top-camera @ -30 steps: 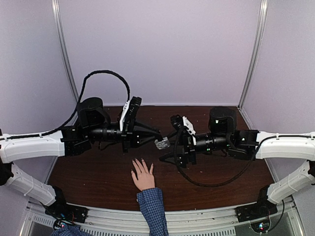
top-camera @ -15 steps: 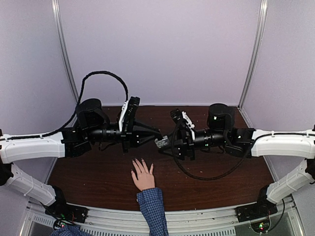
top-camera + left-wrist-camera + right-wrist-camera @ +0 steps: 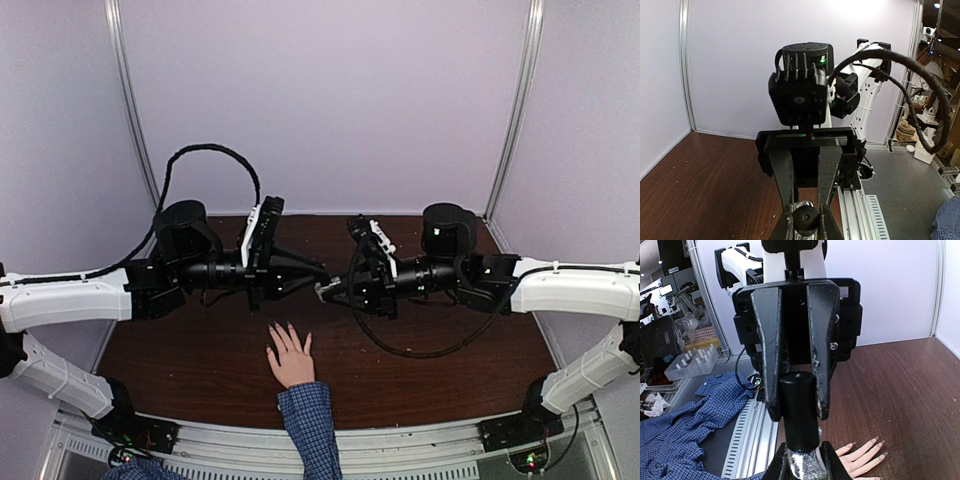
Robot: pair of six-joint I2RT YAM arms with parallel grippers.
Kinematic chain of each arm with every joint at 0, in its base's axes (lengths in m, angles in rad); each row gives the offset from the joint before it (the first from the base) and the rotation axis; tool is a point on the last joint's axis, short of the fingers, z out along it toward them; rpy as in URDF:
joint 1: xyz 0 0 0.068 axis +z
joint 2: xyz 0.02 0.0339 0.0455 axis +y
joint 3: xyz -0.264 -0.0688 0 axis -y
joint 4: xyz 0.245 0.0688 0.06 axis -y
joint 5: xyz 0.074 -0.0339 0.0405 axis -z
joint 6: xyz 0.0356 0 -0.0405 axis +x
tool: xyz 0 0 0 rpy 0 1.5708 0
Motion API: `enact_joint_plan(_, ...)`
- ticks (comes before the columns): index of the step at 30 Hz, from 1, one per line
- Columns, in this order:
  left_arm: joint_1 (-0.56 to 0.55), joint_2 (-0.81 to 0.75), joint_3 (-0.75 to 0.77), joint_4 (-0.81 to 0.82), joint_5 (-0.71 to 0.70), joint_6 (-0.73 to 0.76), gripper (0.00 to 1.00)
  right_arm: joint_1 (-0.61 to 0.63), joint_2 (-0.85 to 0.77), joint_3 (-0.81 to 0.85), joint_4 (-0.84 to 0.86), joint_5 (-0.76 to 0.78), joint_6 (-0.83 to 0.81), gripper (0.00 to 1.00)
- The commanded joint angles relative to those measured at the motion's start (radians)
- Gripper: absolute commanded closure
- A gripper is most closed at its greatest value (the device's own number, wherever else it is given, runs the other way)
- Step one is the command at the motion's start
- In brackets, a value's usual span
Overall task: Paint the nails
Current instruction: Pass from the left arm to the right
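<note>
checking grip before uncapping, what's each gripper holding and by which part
The left gripper holds the polish bottle by its black cap; the right gripper is closing on its glittery body.

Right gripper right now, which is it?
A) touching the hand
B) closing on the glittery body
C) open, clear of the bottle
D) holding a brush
B: in the right wrist view the right gripper is closing on the glittery body of the bottle that the left gripper holds.

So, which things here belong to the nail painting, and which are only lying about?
Belong to the job:
- small glittery polish bottle with black cap
- nails of the light-skinned spread human hand

Only lying about:
- looped black cable
- pink basket
- blue checked cloth
</note>
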Motion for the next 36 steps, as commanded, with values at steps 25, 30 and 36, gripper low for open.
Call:
enact_joint_plan(25, 0.018, -0.055, 0.230, -0.702, 0.193, 0.558, 0.50, -0.002, 0.065, 0.170, -0.386, -0.263, -0.110, 0.97)
enact_joint_plan(30, 0.016, -0.037, 0.247, -0.695, 0.177, 0.572, 0.51, 0.011, 0.092, 0.206, -0.457, -0.274, -0.145, 0.97)
enact_joint_plan(36, 0.007, -0.015, 0.272, -0.712, 0.190, 0.579, 0.54, 0.018, 0.100, 0.218, -0.468, -0.279, -0.150, 0.97)
